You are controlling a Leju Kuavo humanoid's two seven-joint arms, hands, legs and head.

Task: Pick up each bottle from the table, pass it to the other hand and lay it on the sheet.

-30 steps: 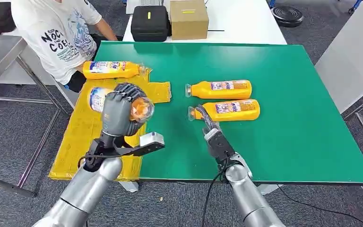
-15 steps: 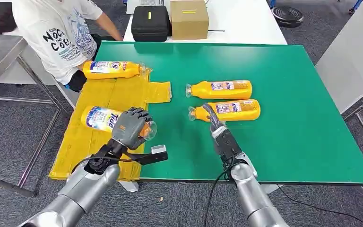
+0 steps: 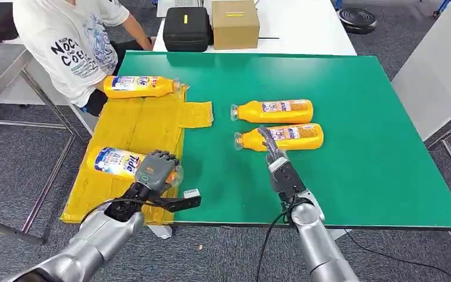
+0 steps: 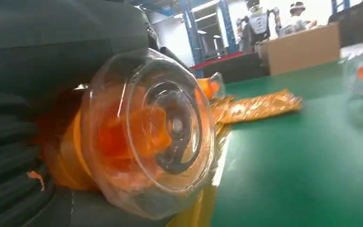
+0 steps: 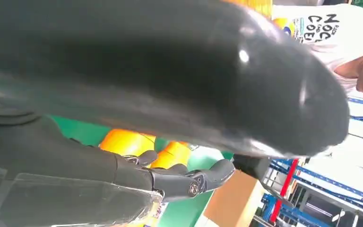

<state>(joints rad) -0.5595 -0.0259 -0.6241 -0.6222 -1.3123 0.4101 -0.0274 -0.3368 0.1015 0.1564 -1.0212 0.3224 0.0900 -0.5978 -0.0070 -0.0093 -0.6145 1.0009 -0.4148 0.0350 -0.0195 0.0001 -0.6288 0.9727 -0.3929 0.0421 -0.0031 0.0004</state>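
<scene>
My left hand (image 3: 154, 170) grips an orange bottle (image 3: 116, 162) near its clear cap, low over the near part of the yellow sheet (image 3: 126, 126); the cap (image 4: 146, 132) looms close in the left wrist view. A second orange bottle (image 3: 138, 86) lies at the sheet's far end. Two more orange bottles lie side by side on the green table (image 3: 358, 147), one farther (image 3: 273, 110) and one nearer (image 3: 280, 138). My right hand (image 3: 275, 158) is open, its fingers (image 5: 189, 182) stretched out beside the nearer bottle's neck and holding nothing.
A person in a white printed shirt (image 3: 70, 41) sits at the far left, beside the sheet. A black case (image 3: 186, 28) and a cardboard box (image 3: 235, 23) stand on the white table beyond. The table's front edge runs close to both arms.
My left hand has lowered the bottle from above the sheet down to its near part, tipping it flat. The right hand has crept slightly to the right along the nearer bottle.
</scene>
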